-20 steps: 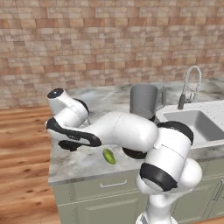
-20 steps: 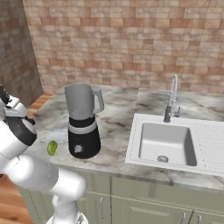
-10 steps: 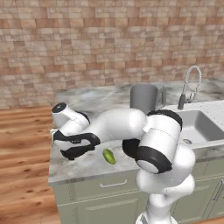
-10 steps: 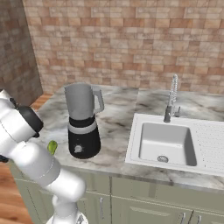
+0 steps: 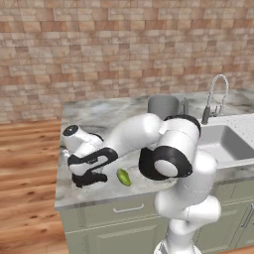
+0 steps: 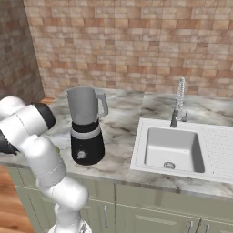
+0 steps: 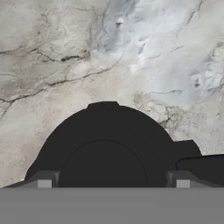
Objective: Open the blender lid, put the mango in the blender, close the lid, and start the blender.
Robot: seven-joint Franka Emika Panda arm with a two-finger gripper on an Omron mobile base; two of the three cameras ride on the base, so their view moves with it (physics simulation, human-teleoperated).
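The black round blender lid (image 7: 105,144) is held in my gripper, just above the marble counter (image 7: 65,52). My fingertips (image 7: 43,180) grip it by its raised centre. In the left base view the gripper (image 5: 89,177) is low over the counter's front left, just left of the yellow-green mango (image 5: 124,177). The blender (image 6: 85,125) stands upright with its grey jar (image 5: 163,105) uncovered and its black base (image 6: 86,146) beneath.
A white sink (image 6: 175,148) with a tall faucet (image 6: 178,102) is set into the counter to the right of the blender. The counter's left end (image 5: 62,163) drops off to wooden floor. My own white arm crosses in front of the blender in the left base view.
My hand has dropped from above the counter's left end down close to its surface beside the mango. The elbow has swung in front of the blender. The jaws kept the same width.
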